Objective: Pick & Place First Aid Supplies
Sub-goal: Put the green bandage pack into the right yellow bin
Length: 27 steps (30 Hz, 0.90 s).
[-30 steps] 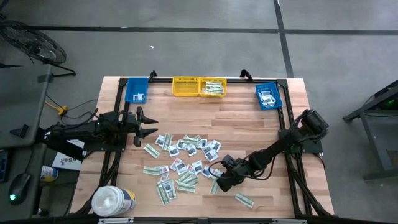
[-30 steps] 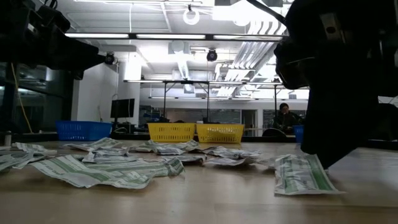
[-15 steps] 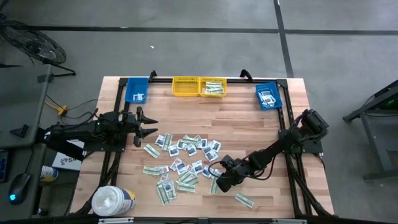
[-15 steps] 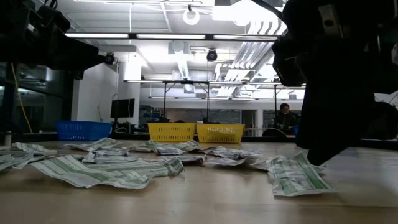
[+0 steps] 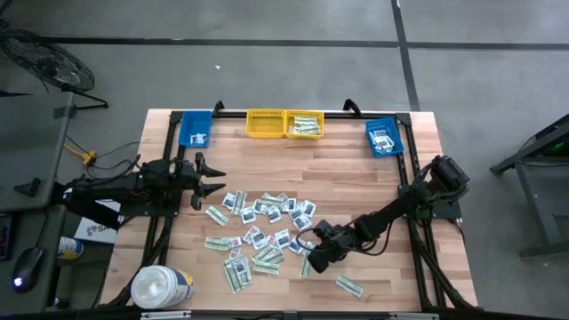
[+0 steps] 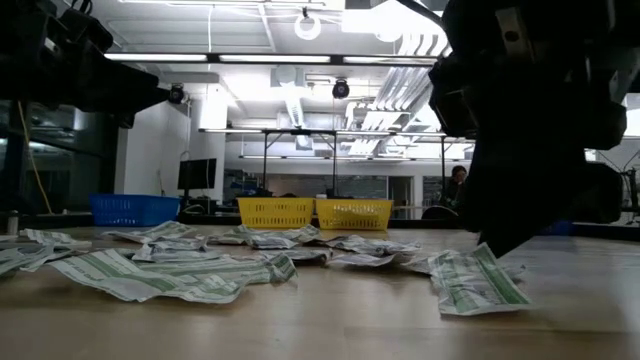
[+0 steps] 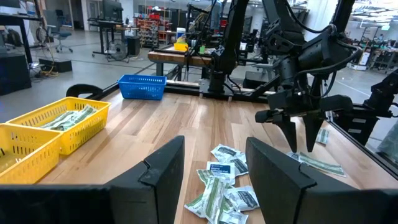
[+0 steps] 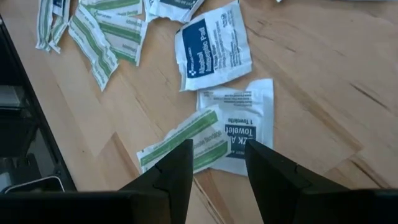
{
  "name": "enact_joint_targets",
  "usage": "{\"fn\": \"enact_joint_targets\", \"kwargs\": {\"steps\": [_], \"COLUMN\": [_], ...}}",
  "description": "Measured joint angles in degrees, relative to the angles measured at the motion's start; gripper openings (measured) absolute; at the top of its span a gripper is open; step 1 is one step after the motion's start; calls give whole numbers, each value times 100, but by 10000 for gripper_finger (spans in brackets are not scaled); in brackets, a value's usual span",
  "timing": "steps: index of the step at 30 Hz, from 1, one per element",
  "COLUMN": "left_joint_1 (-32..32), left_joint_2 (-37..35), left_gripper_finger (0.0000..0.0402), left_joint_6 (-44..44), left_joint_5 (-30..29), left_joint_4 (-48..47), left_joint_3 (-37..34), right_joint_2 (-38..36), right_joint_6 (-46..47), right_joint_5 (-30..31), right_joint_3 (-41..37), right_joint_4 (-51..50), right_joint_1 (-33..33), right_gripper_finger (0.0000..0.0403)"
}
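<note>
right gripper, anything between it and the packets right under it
Nothing visible. The right gripper hangs open directly over a green-striped strip and a white towelette packet; bare air lies between its fingers and them.

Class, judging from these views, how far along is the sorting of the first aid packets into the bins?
Done: a few packets lie in the yellow bins and blue bins. In hand: nothing; the open right gripper hovers over a green-striped strip. Left: dozens of packets on the table; the left gripper waits open.

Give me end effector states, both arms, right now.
Left end effector: open, holding nothing, hovering at the left edge of the packet pile.
Right end effector: open, holding nothing, low over a green-striped strip and a white towelette packet.
</note>
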Motion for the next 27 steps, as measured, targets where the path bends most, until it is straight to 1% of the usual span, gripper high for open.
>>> {"fn": "enact_joint_targets", "kwargs": {"steps": [8,13,20,23,27], "left_joint_1": [0,0,0,0,0], "left_joint_2": [0,0,-1,0,1], "left_gripper_finger": [172,172,172,172,172], "left_joint_6": [0,-1,-2,0,0], "left_joint_5": [0,0,0,0,0], "left_joint_4": [0,-1,1,1,-1], "left_joint_3": [0,0,0,0,0], "right_joint_2": [22,143,146,146,148], "right_joint_6": [18,22,14,-69,-124], "right_joint_5": [-4,-130,-83,-85,-146], "right_joint_3": [3,4,4,4,4], "right_joint_4": [48,169,208,209,205], "right_joint_1": [2,2,2,2,2], "right_gripper_finger": [139,139,138,123,85]}}
